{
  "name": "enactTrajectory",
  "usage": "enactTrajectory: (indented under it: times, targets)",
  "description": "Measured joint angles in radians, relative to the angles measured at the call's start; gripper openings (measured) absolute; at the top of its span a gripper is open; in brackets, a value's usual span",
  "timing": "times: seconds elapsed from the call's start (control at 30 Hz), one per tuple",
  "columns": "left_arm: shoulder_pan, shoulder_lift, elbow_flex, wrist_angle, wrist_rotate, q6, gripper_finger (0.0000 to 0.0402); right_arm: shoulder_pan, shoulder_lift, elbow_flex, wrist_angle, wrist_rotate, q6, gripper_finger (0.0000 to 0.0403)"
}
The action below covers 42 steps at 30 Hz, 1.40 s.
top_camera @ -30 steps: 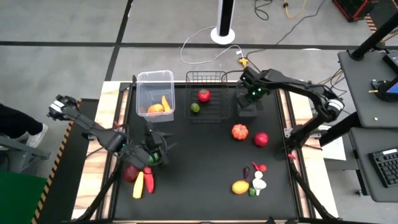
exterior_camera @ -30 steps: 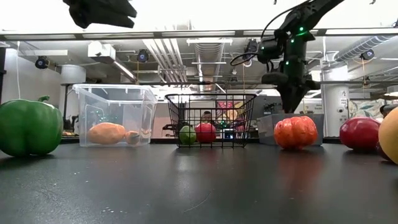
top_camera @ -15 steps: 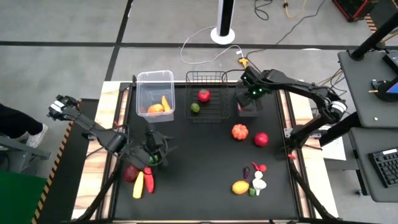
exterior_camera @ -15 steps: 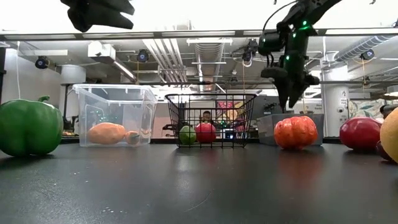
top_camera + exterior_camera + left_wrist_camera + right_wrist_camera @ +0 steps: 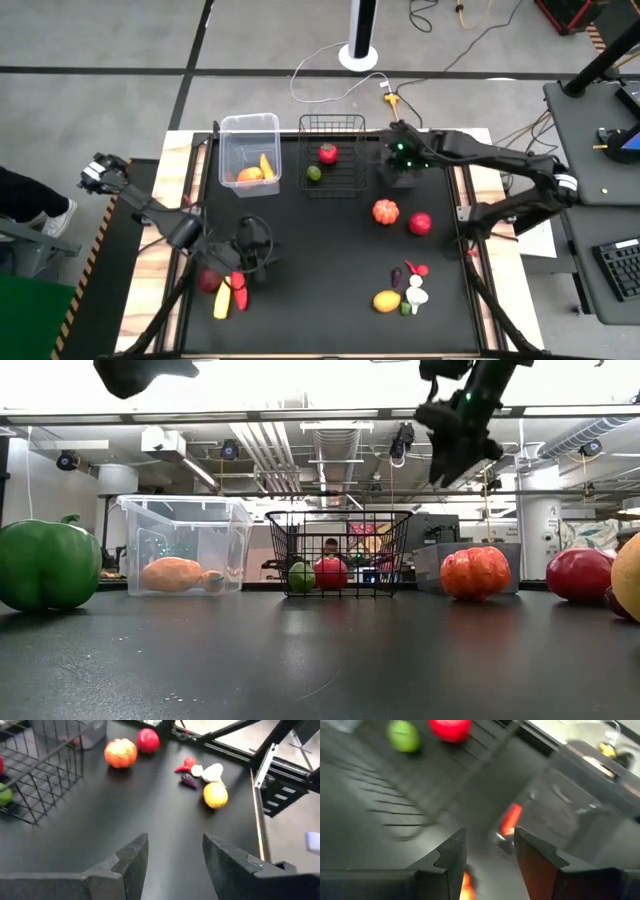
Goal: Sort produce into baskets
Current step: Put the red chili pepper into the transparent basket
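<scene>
Right tool (image 5: 399,152), fingers spread and empty, hangs over the smoky bin (image 5: 401,177) at upper right, above a red piece. Left tool (image 5: 172,855), likewise spread and empty, hovers at lower left; next target is probably the nearby green pepper (image 5: 42,564).

The right claw (image 5: 455,445) has risen, apparently empty, above the smoky bin (image 5: 400,176).

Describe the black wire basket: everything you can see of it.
The black wire-mesh basket is a small rectangular container of thin dark wire in an open grid, standing upright at the table's far edge, between the clear plastic tub and the smoky bin, apart from both. Inside lie a red fruit and a smaller green one, apart. Neither gripper touches it.
</scene>
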Motion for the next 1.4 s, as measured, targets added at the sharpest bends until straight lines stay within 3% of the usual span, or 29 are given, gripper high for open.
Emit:
enactTrajectory:
  times: [0.3, 0.73, 1.0, 1.4]
  targets:
    - [-0.073, 0.084, 0.143, -0.330, 0.080, -0.288, 0.0171, 0.219, -0.009, 0.000, 0.024, 0.080, 0.060, 0.0155]
    - [-0.141, 0.263, 0.342, -0.584, 0.411, -0.560, 0.0171, 0.390, -0.006, 0.000, 0.024, 0.134, 0.126, 0.0158]
    - [-0.194, 0.400, 0.436, -0.741, 0.418, -0.731, 0.0171, 0.403, -0.005, 0.000, 0.024, 0.152, 0.123, 0.0164]
    - [-0.249, 0.406, 0.351, -0.827, 0.411, -1.007, 0.0140, 0.403, -0.005, 0.000, 0.024, 0.152, 0.100, 0.0169]
